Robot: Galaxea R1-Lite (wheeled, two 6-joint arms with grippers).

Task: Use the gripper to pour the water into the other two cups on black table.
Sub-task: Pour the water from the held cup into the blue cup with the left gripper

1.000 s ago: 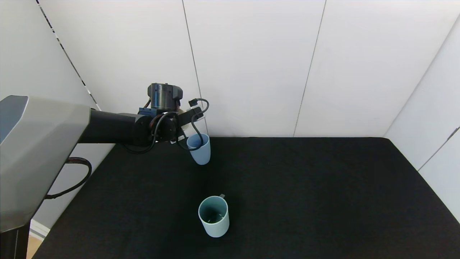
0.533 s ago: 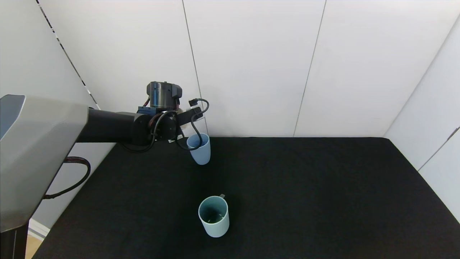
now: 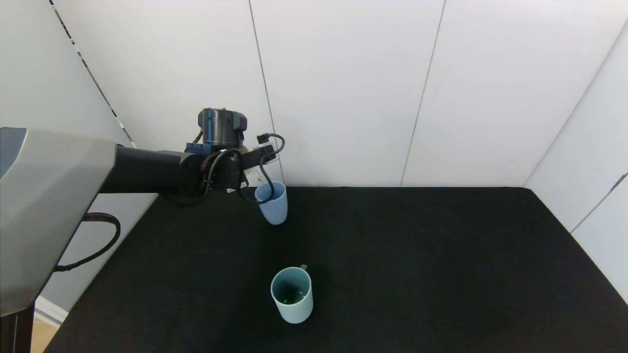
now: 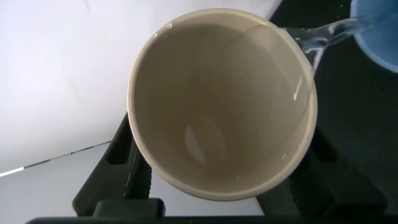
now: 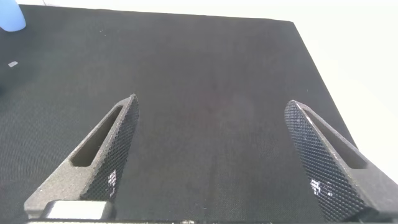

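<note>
Water (image 4: 323, 37) seen in the left wrist view: a clear stream leaving the lip of the tilted beige cup (image 4: 221, 102) and running toward the pale blue tumbler (image 4: 379, 31), whose rim shows at the corner of that picture. Inside of the beige cup mostly bare, with a wet film along the wall near the pouring lip. Left gripper (image 4: 221, 186) clamped on the beige cup, 1 dark finger (image 4: 118, 168) pressed on one side and another on the opposite side. Black table (image 4: 348, 124) visible under the stream.

Head view: left gripper (image 3: 250, 159) held out from the robot's left side, raised above the far left part of the black table (image 3: 417, 255) and close to the white wall panels (image 3: 343, 88). Looping black cables (image 3: 267, 169) hanging from the wrist down over the rim of the pale blue tumbler (image 3: 273, 203), which stands upright just below the gripper. Beige cup barely showing behind the wrist. Pale teal mug (image 3: 292, 294) upright nearer the robot, well apart from the tumbler, dark inside, small handle turned toward the far side.

Right wrist view: right gripper (image 5: 227, 155) parked with its 2 textured fingers (image 5: 109, 152) spread wide, nothing between them, above bare black table (image 5: 211, 81). Bit of the pale blue tumbler (image 5: 11, 15) at the far corner.
</note>
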